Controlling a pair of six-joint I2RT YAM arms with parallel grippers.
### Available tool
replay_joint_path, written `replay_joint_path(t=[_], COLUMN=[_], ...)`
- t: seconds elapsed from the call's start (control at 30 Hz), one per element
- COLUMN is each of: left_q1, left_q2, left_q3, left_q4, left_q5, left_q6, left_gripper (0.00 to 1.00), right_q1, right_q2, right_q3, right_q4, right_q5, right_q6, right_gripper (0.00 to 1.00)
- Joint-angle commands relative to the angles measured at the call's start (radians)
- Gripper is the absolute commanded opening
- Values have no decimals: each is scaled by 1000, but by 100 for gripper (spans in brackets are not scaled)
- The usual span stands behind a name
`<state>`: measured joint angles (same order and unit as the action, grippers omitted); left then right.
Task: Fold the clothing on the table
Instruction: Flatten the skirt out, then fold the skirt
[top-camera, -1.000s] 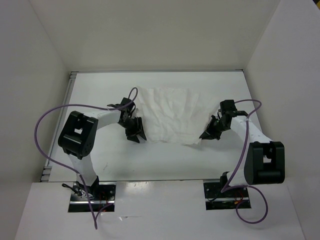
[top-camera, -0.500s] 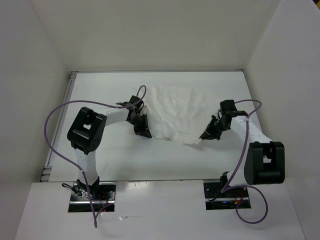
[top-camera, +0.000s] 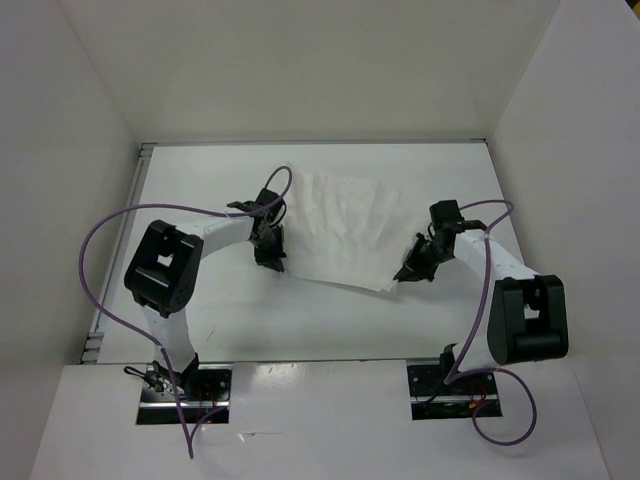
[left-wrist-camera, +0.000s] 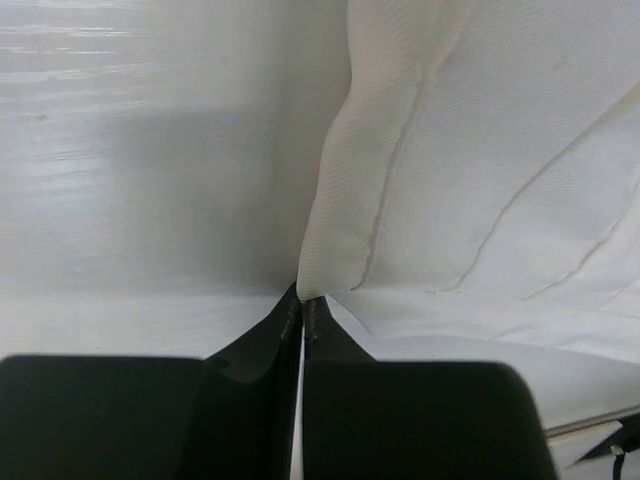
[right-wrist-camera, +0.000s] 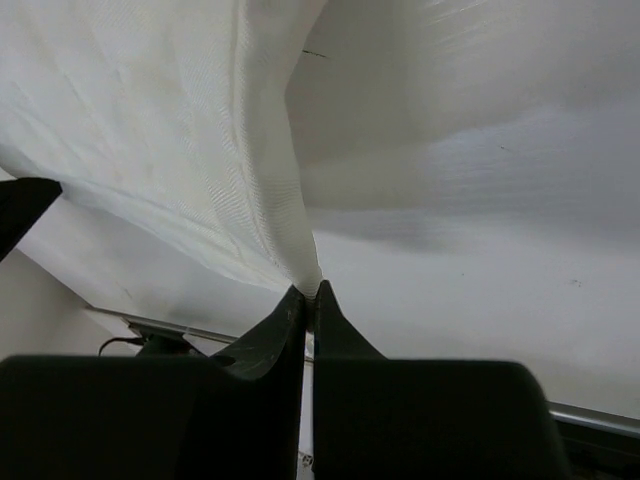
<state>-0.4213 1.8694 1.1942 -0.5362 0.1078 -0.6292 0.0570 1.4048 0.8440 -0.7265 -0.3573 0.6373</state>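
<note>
The left arm's purple cable (top-camera: 84, 268) loops out toward the bench's left edge. The left claw (top-camera: 268, 252) sits at the near-left corner of the clothing (top-camera: 340, 225), pressed together on a pinch of its edge. In the left wrist view the black fingertips (left-wrist-camera: 270, 335) meet, and a hemmed fold of white fabric rises from between them.

The garment lies around the middle of the bench (top-camera: 200, 185), somewhat toward the far edge. It is a wrinkled, slightly skewed sheet with crease lines fanning across it.

At its near-right corner the right claw (top-camera: 405, 272) is likewise clamped on the cloth. The right wrist view shows the fabric drawn up off the bench from the closed tips, with a shadow beneath it. The right arm's purple cable (top-camera: 487, 290) curves down toward the bench's near edge.
</note>
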Motion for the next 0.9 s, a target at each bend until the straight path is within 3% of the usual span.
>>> replay_joint_path(t=[0.0,0.03,0.07,0.1,0.17,0.23,0.33,0.5,0.87], left_q1=[30,30,30,30,30,39,58,94,156], left_q2=[7,7,-2,-56,-113,-212,-308,-319,-290], left_q3=[-8,-8,-8,-31,-31,-31,-31,-57,-84], left_q4=[-160,-151,-151,-124,-110,-99,-120,-130,-68], left_q5=[-298,-271,-235,-100,26,94,148,133,185], left_q6=[74,74,91,111,123,132,132,111,91], left_gripper=[0,5,22,72,83,92,93,93,93], right_q1=[4,16,29,38,38,49,61,79,198], right_q2=[39,48,59,72,59,33,-12,-36,170], right_q3=[35,35,35,44,44,58,70,43,23], right_q4=[-31,-31,-31,-31,-43,-63,-111,-122,-11], right_q5=[115,115,115,124,141,179,208,208,241], right_q6=[4,4,4,4,13,22,47,67,144], right_gripper=[0,0,2,14,33,42,46,50,50])
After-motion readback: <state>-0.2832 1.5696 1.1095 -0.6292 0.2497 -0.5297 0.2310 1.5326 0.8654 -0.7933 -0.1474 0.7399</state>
